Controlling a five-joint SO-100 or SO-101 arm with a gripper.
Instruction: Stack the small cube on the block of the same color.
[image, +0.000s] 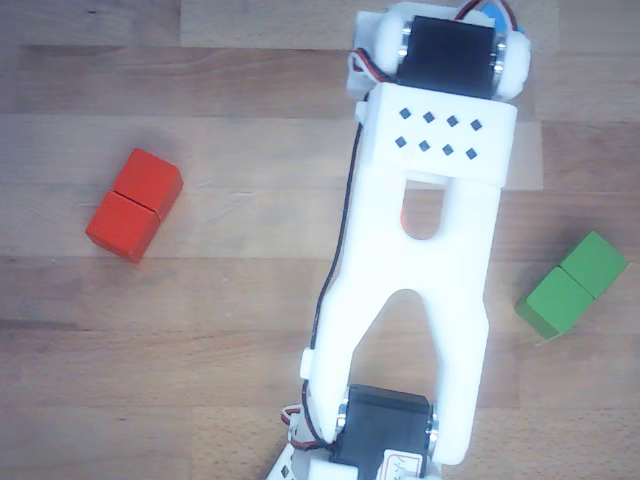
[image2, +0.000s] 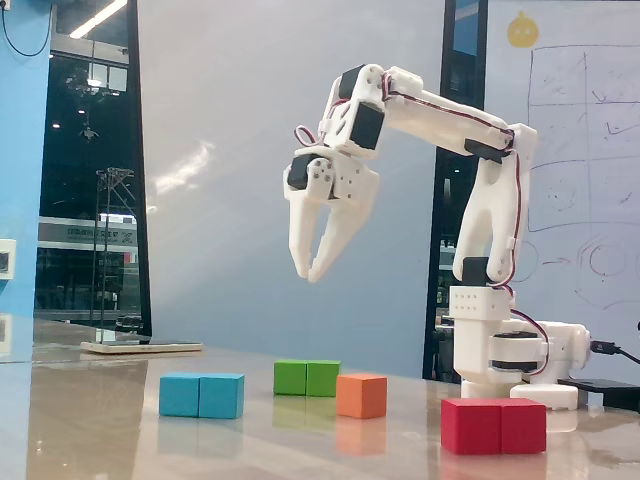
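Note:
The small orange cube (image2: 361, 395) sits on the table between the green block (image2: 307, 378) and the red double block (image2: 494, 426) in the fixed view. My gripper (image2: 306, 277) hangs high above the table, up and left of the cube. It points down, its fingers closed and holding nothing. In the other view the white arm (image: 420, 260) covers the middle. Only an orange sliver of the cube (image: 402, 216) shows through the arm's slot. The red block (image: 133, 205) lies to the left and the green block (image: 572, 285) to the right. The fingertips are hidden there.
A blue double block (image2: 201, 395) lies left of the green one. The arm's base (image2: 515, 355) stands at the right behind the red block. A flat device (image2: 140, 347) lies at the table's far left edge.

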